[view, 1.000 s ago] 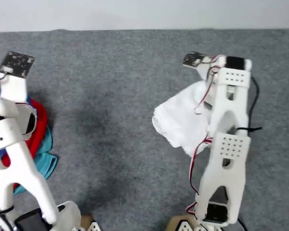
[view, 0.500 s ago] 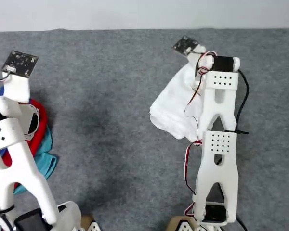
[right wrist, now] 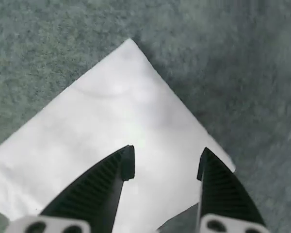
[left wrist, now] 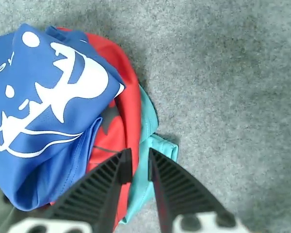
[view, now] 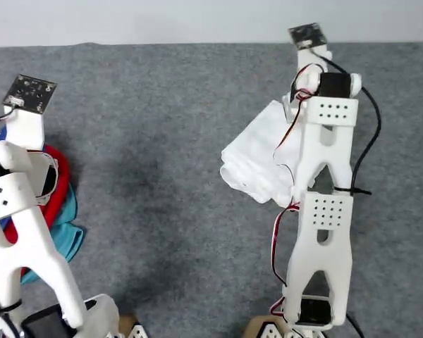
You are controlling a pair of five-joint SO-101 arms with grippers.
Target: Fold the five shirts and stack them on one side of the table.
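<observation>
- Grey felt table (view: pixel 148 105) carries a rumpled white shirt (view: pixel 257 165); well apart from it lie the piled blue shirt (left wrist: pixel 43 107), red shirt (left wrist: pixel 121 107) and teal shirt (left wrist: pixel 148 126).
- Right gripper (right wrist: pixel 167 155) hangs over the white shirt's corner, jaws partly apart, empty.
- Left gripper (left wrist: pixel 138 155) hovers far from the white shirt, above the pile, jaws barely parted, empty.

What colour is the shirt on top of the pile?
The top shirt is blue with white print; the left wrist view shows it best.

arms (view: pixel 317 232): 2, white plastic | cables (view: pixel 276 243): red, black | fingers (right wrist: pixel 106 182): black, ridged
</observation>
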